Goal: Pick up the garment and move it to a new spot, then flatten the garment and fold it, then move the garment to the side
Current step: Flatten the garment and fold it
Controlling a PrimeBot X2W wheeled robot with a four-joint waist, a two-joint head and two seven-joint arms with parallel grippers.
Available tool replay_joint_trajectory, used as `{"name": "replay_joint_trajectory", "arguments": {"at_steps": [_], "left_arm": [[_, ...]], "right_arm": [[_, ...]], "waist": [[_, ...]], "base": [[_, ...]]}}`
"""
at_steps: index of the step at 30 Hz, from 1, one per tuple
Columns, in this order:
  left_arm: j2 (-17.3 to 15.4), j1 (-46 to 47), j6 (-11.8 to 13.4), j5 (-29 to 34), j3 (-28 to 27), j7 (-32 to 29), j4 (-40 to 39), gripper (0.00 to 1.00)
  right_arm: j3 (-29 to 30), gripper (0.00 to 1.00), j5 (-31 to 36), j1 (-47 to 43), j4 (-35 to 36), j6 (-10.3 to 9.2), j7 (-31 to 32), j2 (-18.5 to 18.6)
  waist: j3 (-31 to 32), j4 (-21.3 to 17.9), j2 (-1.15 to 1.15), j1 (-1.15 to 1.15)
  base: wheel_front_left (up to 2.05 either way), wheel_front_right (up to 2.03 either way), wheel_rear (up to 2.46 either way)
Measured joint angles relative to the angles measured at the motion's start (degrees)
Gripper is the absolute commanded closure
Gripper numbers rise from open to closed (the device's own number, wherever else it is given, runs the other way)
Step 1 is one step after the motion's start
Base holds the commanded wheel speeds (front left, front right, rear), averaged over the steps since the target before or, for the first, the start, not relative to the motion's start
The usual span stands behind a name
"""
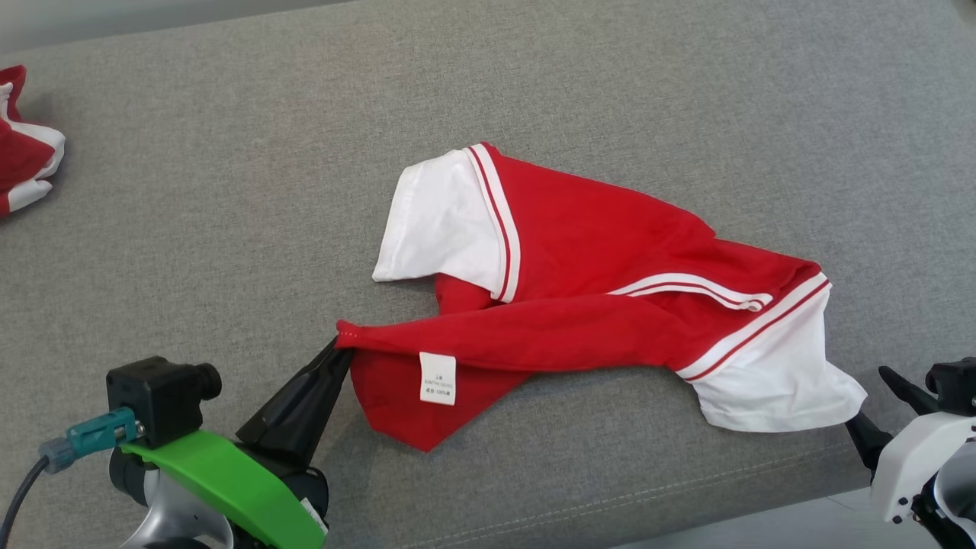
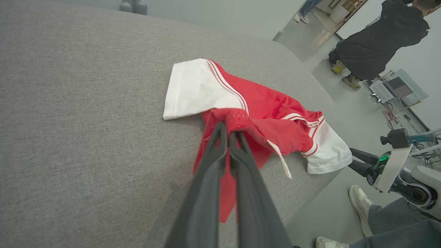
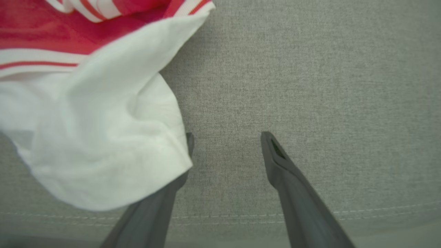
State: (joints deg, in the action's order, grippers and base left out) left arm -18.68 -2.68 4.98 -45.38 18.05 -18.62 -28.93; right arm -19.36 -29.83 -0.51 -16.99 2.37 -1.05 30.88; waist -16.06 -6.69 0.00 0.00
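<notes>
The garment is a red shirt with white sleeves and white stripes, lying crumpled on the grey cushion. My left gripper is shut on the shirt's red hem corner, close to a white care label. In the left wrist view the two fingers meet at the pinched red fabric, with the garment spread beyond them. My right gripper stands open at the white sleeve's lower right end. In the right wrist view its gripper has wide-apart jaws, and the garment's white sleeve drapes over the left finger.
Another red and white garment lies at the cushion's far left edge. The cushion's front seam runs near both grippers, with floor beyond. A person in a dark top stands on the floor, and legs in jeans with white shoes are close by.
</notes>
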Motion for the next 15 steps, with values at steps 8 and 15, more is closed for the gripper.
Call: {"name": "replay_joint_trajectory", "arguments": {"at_steps": [8,15], "left_arm": [[-0.3,-0.3,0.1,-0.2,-0.3,-0.5,-1.1,1.00],[-0.4,-2.1,0.6,-0.2,-1.8,-0.5,-1.7,1.00]], "right_arm": [[-2.9,0.00,-0.4,-2.7,0.2,1.25,2.2,0.3],[-5.5,0.00,-0.1,-4.7,4.2,2.42,3.4,1.1]], "waist": [[-0.3,-0.1,0.00,0.00],[-0.6,-0.7,0.00,0.00]], "base": [[0.00,0.00,0.00],[0.00,0.00,0.00]]}}
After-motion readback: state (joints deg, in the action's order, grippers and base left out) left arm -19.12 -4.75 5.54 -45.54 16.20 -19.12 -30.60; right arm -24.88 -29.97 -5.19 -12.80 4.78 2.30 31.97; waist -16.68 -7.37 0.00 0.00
